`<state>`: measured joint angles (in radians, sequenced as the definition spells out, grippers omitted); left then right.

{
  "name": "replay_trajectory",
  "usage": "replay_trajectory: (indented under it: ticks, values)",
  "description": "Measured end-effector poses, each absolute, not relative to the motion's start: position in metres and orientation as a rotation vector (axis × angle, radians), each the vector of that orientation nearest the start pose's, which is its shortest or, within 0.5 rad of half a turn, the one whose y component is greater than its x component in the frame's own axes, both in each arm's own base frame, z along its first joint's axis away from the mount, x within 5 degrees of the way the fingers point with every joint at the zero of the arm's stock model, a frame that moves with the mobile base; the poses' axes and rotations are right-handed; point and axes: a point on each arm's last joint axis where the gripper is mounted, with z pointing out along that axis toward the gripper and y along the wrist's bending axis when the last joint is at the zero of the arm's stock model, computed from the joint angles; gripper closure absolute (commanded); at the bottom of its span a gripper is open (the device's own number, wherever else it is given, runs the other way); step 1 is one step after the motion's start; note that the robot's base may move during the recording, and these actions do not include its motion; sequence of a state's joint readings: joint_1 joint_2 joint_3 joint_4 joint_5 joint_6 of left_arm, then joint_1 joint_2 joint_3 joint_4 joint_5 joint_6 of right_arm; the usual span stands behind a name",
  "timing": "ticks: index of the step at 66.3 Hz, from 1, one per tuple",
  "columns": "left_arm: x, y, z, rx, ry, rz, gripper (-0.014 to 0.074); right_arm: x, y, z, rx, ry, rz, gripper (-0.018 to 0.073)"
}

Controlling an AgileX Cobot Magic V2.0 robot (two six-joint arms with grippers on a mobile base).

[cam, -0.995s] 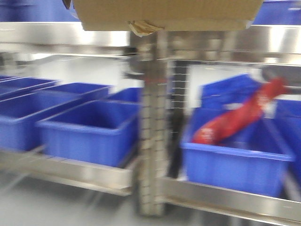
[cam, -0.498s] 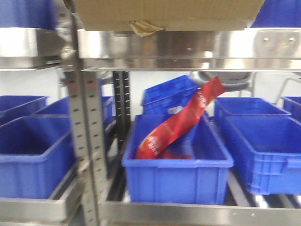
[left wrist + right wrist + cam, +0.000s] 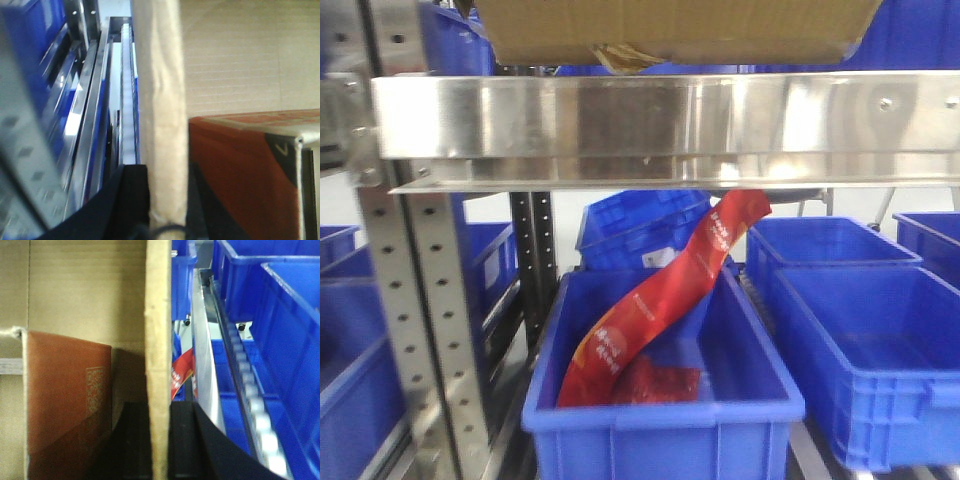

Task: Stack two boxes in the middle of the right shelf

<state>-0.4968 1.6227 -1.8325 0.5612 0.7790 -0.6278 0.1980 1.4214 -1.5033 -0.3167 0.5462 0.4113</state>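
One box same spot; shelf rail lower, upright left.

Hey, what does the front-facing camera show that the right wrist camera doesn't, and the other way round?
Only the front-facing view: the shelf's mirror-like front rail face on, the perforated upright, and the cardboard box seen from below, higher than that rail. Only the right wrist view: the right gripper clamped on the box's side wall, and a reddish-brown carton inside the box. Both: the box, blue bins and the red packet.
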Motion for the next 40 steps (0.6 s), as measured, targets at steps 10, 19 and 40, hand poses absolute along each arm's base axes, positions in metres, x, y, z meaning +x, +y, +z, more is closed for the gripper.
replay_trajectory:
  ticks: [10, 19, 40]
  values:
    - [0.3365, -0.1437, 0.4645, 0.033, 1.940, -0.090, 0.0708, 0.3204, 0.0492, 0.4406, 0.051, 1.921, 0.069, 0.0722]
    - [0.3365, -0.1437, 0.4645, 0.033, 1.940, -0.090, 0.0708, 0.3204, 0.0492, 0.4406, 0.051, 1.921, 0.069, 0.0722]
    - [0.3365, -0.1436, 0.4646, 0.033, 1.940, -0.088, 0.0708, 0.3204, 0.0492, 0.4406, 0.051, 1.921, 0.069, 0.0722]
